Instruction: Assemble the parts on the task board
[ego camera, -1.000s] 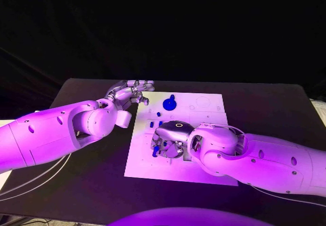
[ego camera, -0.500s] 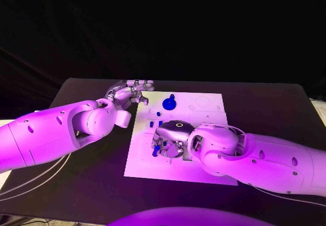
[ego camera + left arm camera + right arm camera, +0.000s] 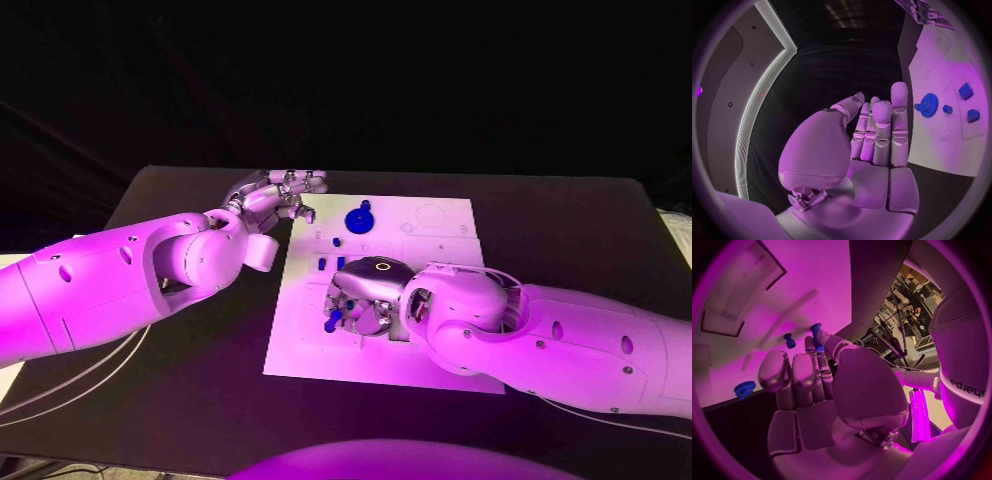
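The white task board (image 3: 339, 355) lies in the middle of the black table. My right hand (image 3: 368, 292) hovers low over the board's middle and pinches a small blue peg (image 3: 816, 334) between thumb and a finger; the peg (image 3: 333, 318) points down at the board. Another blue peg (image 3: 789, 340) stands in the board just beside it. A blue gear (image 3: 359, 221) sits near the board's far left part, with small blue pieces (image 3: 336, 241) close by. My left hand (image 3: 283, 190) hangs at the board's far left corner, fingers straight and apart, holding nothing; its wrist view shows the gear (image 3: 928, 105) and two blue blocks (image 3: 965, 91).
Black table (image 3: 577, 230) surrounds the board on all sides. My left forearm (image 3: 130, 280) lies along the board's left side and my right forearm (image 3: 562, 340) covers the board's near right corner. A recessed slot (image 3: 739, 295) in the board lies under my right wrist.
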Controlling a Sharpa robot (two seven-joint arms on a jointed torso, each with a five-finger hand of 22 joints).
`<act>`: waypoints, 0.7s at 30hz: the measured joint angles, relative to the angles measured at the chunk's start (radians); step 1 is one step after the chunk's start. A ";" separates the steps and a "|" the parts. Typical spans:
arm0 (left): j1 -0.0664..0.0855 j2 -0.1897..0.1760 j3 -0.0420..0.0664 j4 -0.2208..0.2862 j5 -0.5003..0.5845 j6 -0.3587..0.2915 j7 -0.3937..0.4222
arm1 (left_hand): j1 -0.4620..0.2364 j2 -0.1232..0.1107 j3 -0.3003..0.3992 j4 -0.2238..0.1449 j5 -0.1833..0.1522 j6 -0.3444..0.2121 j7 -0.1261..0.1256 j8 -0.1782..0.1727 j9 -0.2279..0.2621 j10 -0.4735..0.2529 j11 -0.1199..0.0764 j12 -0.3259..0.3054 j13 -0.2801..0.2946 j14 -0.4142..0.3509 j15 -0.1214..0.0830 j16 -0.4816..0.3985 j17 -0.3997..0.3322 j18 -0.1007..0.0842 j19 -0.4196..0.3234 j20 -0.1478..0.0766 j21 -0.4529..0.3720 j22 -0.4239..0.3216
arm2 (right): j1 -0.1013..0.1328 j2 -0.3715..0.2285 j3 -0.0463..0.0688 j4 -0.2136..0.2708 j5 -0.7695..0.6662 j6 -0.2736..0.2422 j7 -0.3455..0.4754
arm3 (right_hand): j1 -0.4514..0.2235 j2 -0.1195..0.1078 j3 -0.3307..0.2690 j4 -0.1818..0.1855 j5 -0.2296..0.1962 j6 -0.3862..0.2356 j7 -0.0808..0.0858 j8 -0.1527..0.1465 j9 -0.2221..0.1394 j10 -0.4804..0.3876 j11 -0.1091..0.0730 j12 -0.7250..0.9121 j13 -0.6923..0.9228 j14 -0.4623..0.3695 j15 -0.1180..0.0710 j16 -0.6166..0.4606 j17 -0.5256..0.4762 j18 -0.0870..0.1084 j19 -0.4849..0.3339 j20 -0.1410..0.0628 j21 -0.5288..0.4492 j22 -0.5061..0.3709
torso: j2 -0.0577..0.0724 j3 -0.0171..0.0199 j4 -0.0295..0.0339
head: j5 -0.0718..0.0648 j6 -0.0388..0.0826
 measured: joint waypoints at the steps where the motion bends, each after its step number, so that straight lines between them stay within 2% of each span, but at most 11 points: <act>1: 0.000 0.000 0.000 0.000 0.000 0.000 0.000 | 0.000 0.000 0.000 0.000 0.000 0.000 0.000 0.000 0.000 0.000 0.000 0.000 0.000 0.000 0.000 0.000 0.000 0.000 0.000 0.000 0.000 0.000 | 0.000 -0.001 0.000 0.001 0.000 0.000 0.000 | 0.000 0.000 0.000 0.000 0.001 0.000 0.000 0.000 0.000 0.000 0.000 0.000 0.000 0.000 0.000 0.000 0.000 0.000 0.000 0.000 0.000 0.000 | 0.000 0.0000 -0.0002 | 0.000 0.000; 9: 0.000 0.000 0.000 0.000 0.000 0.001 -0.001 | 0.004 0.004 -0.008 -0.001 0.000 0.000 0.000 0.000 -0.001 -0.009 0.002 0.008 0.001 0.000 0.000 0.000 -0.004 0.000 0.000 0.000 -0.010 -0.004 | 0.000 -0.007 0.001 0.010 0.000 0.002 -0.004 | 0.000 0.000 0.000 0.000 0.002 0.000 0.000 0.000 0.001 0.000 0.000 0.000 0.000 0.000 0.000 0.000 0.000 0.000 0.000 0.000 0.000 0.000 | 0.000 0.0003 -0.0006 | 0.000 -0.001; 21: 0.000 -0.001 0.000 0.001 -0.001 0.001 -0.001 | 0.004 0.004 -0.008 -0.001 0.000 0.000 0.000 0.000 -0.001 -0.009 0.002 0.008 0.001 0.000 0.000 0.000 -0.005 0.000 0.000 0.000 -0.010 -0.004 | 0.004 0.017 0.003 0.000 -0.009 0.043 -0.025 | -0.006 0.005 -0.009 0.005 0.002 0.002 0.002 -0.006 0.001 0.000 0.000 -0.006 0.001 0.000 0.000 0.000 -0.005 0.000 0.000 0.000 0.000 -0.003 | 0.000 -0.0007 0.0002 | -0.001 -0.004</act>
